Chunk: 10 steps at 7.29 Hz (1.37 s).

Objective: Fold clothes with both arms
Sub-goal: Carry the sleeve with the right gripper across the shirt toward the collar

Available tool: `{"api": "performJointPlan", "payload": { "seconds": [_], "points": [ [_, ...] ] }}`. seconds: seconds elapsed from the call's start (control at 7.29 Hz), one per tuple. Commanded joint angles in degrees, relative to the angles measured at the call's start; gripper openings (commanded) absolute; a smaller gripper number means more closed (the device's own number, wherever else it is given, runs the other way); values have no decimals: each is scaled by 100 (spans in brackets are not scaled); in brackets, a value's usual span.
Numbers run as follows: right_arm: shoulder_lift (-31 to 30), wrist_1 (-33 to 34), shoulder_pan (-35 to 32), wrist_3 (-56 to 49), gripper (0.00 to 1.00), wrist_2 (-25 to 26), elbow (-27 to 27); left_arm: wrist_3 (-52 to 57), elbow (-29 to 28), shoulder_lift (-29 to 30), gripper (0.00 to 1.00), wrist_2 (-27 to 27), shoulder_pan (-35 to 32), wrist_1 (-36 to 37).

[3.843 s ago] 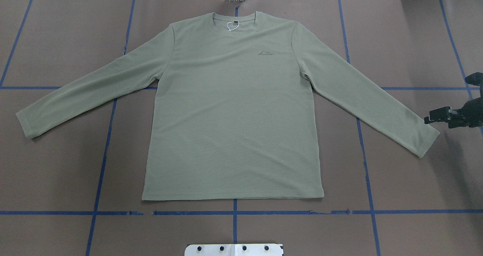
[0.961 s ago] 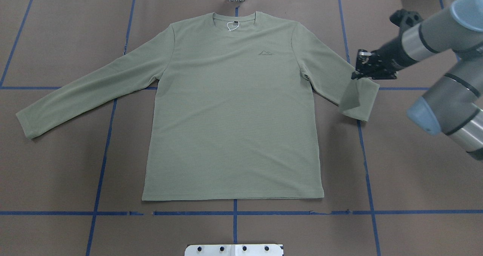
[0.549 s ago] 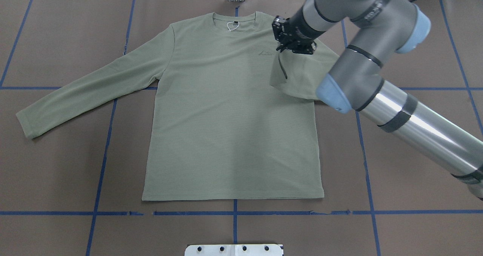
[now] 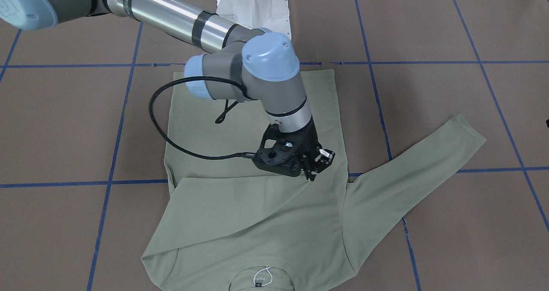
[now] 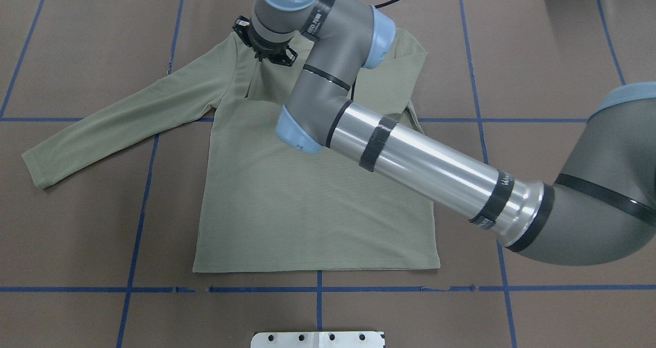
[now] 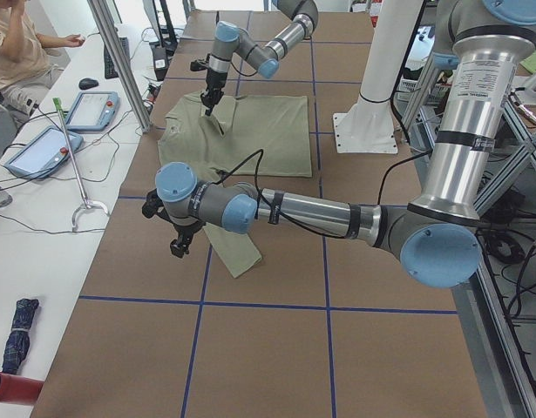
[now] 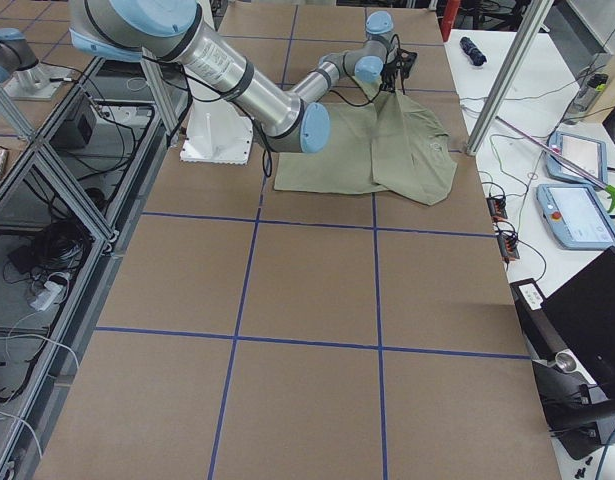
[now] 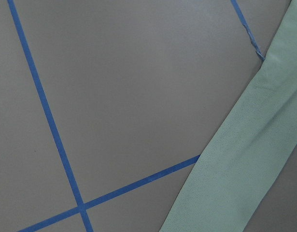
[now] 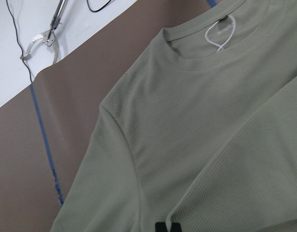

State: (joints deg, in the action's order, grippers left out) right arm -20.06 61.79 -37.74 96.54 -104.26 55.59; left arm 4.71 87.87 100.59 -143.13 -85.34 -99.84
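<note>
The sage-green shirt (image 5: 307,209) lies face up on the brown table. My right arm reaches over it, and my right gripper (image 5: 266,58) is by the shirt's left shoulder, shut on the cuff of the right sleeve (image 4: 240,209). That sleeve is drawn slantwise over the chest. In the front view the right gripper (image 4: 316,169) sits at the sleeve's tip. The left sleeve (image 5: 102,127) lies flat and outstretched. My left gripper (image 6: 176,248) hovers above the table beside that sleeve's cuff; it is open. The left wrist view shows only the sleeve (image 8: 245,159) and the table.
Blue tape lines (image 5: 138,209) grid the brown table. The white pedestal (image 4: 253,4) stands at the robot's edge. Beyond the far edge a white bench holds tablets (image 6: 89,109) and cables, with a person (image 6: 15,52) seated there. A metal pole (image 6: 115,61) rises near the collar.
My right gripper came in from the right, took the right sleeve's cuff and carried it leftward over the chest to the left shoulder. The left sleeve and body have not moved.
</note>
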Motion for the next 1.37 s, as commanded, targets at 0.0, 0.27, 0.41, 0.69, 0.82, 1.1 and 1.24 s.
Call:
{"api": "performJointPlan", "payload": {
  "seconds": [0.0, 0.27, 0.41, 0.69, 0.82, 1.1, 1.24],
  "points": [
    [371, -506, 214, 6, 0, 414, -704, 3, 2, -13, 100, -30, 0, -35],
    [502, -694, 433, 6, 0, 574, -787, 3, 2, -22, 100, -30, 0, -97],
    [538, -712, 556, 6, 0, 739, -795, 3, 2, -22, 100, -30, -9, -97],
    [538, -712, 610, 6, 0, 951, -918, 3, -7, -22, 100, -30, 0, -97],
    [547, -712, 619, 6, 34, 969, -945, -5, -16, -22, 100, -39, 0, -97],
    [976, -703, 663, 6, 96, 1031, -1619, -32, -103, -22, 100, -257, 0, -71],
    [1013, -712, 663, 6, 96, 1031, -1613, -450, -138, -13, 100, -424, 17, -97]
  ]
}}
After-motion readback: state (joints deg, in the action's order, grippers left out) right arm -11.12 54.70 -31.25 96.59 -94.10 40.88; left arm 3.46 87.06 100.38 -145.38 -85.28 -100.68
